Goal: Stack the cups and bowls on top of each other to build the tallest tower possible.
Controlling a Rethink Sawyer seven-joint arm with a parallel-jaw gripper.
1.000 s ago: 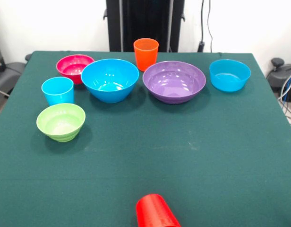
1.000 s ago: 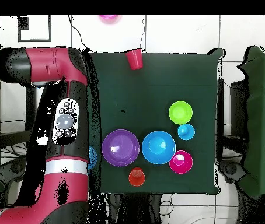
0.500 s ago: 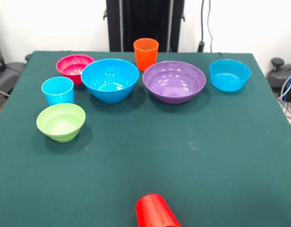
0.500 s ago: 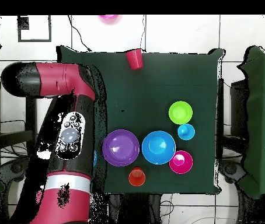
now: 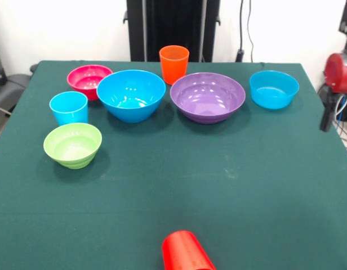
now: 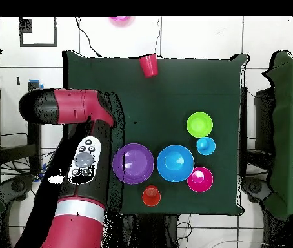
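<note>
Nothing stacked yet: bowls and cups sitting apart on worktop [image 5: 230,185]. Purple bowl [image 5: 207,96] and blue bowl [image 5: 130,94] waiting upper centre, probably tower bases. Red cup [image 5: 186,253] lying tipped, bottom centre. Arm [image 6: 78,161] swinging in at left of overhead; hand state impossible to tell.

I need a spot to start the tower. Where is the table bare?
Bare: the wide green cloth between the row of bowls and the fallen red cup, on the table. Crowded: the far strip from the pink bowl through the purple bowl to the small blue bowl.
</note>
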